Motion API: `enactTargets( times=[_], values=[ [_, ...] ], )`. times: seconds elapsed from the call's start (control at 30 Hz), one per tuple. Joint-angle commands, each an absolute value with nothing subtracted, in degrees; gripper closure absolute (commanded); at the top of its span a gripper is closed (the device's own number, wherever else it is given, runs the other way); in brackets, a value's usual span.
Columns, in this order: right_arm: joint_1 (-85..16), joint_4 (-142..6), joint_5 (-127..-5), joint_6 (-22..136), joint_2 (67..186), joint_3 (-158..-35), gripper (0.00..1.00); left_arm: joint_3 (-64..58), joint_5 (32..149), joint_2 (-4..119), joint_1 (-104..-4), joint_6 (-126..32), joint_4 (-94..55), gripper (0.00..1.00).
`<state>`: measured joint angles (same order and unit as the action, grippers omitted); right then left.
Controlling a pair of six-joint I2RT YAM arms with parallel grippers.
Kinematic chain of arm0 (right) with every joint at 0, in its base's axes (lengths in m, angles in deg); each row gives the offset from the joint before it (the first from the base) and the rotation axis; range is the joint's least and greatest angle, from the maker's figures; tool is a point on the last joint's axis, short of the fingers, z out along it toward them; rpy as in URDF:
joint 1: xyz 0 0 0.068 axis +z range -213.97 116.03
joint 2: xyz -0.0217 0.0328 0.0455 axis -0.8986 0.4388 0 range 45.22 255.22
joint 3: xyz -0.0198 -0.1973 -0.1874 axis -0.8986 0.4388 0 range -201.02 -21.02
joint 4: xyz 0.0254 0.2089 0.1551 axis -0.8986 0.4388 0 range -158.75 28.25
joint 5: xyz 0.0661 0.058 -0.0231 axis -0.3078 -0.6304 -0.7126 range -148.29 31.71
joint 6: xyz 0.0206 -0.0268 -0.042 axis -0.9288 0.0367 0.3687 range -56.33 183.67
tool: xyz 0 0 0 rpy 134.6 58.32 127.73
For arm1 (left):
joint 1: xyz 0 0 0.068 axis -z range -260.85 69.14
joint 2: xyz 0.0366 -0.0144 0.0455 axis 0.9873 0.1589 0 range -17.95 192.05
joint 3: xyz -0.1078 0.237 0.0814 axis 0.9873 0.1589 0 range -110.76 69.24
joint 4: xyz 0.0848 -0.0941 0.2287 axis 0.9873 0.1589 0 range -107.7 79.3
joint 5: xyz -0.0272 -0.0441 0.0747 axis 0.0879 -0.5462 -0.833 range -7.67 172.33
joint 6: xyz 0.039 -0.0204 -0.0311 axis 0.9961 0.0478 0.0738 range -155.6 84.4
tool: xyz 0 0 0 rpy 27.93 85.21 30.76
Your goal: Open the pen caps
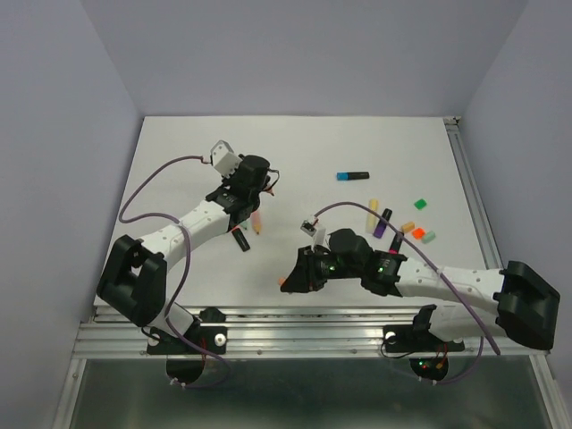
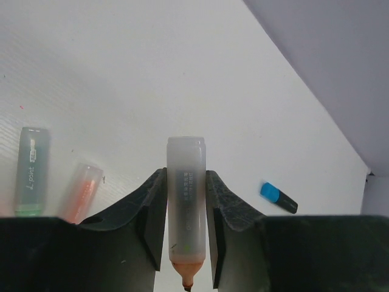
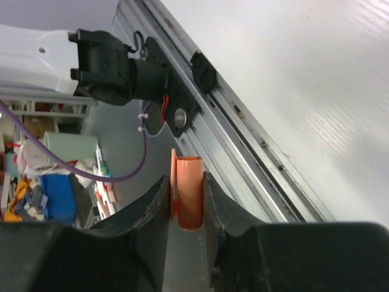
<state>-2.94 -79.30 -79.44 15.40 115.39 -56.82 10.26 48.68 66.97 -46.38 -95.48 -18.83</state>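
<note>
While an orange cap (image 3: 189, 194) is pinched, off any pen, by the right pincer (image 3: 185, 182), a frosted highlighter (image 2: 186, 207) is clamped in the left pincer (image 2: 185, 182), its orange tip bared. Just left of that pincer a green-tinted pen (image 2: 30, 170) and a pinkish pen (image 2: 82, 191) are laid on the table (image 2: 121, 73); farther off to its right a blue cap (image 2: 269, 192) is seen on a black pen (image 2: 287, 204).

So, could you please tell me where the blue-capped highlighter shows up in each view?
Top external: blue-capped highlighter lies alone, upper centre-right.
Left wrist: blue-capped highlighter at lower right.
Right wrist: not in it.
Shared landmark: the white table, seen in all three.
</note>
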Motion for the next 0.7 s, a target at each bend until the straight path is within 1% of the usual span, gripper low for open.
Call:
enactTargets(
  times=[0.0,0.13,0.17,0.27,0.3,0.47,0.57,0.67],
  values=[
    [-3.50,-74.40,-73.08,15.42,111.06,-56.97,0.99,8.68,48.83,64.67,-46.49,-89.66,-20.87,1.00],
    [-4.20,-60.70,-60.53,17.62,107.90,-60.04,0.99,10.44,54.72,63.88,-46.49,-79.47,-20.60,1.00],
    [-4.73,-59.01,-59.18,17.88,107.45,-60.22,0.99,10.88,55.87,63.79,-46.49,-78.41,-20.25,1.00],
    [-10.43,-54.71,-56.45,17.97,105.78,-59.79,0.99,12.72,58.95,63.43,-46.49,-76.74,-18.15,1.00],
    [-14.54,-53.73,-56.19,18.23,104.65,-59.18,0.99,14.12,60.08,63.35,-46.40,-75.95,-17.79,1.00],
    [-23.79,-46.97,-48.30,19.11,100.16,-58.73,0.99,18.00,60.09,64.13,-45.00,-76.56,-15.60,1.00],
    [-26.26,-42.93,-43.90,19.64,98.57,-59.78,0.99,19.14,60.01,64.84,-44.64,-77.17,-14.72,1.00],
    [-28.72,-40.63,-41.95,19.90,98.13,-60.57,0.99,19.58,59.57,66.24,-44.38,-76.91,-14.28,1.00]
  ],
)
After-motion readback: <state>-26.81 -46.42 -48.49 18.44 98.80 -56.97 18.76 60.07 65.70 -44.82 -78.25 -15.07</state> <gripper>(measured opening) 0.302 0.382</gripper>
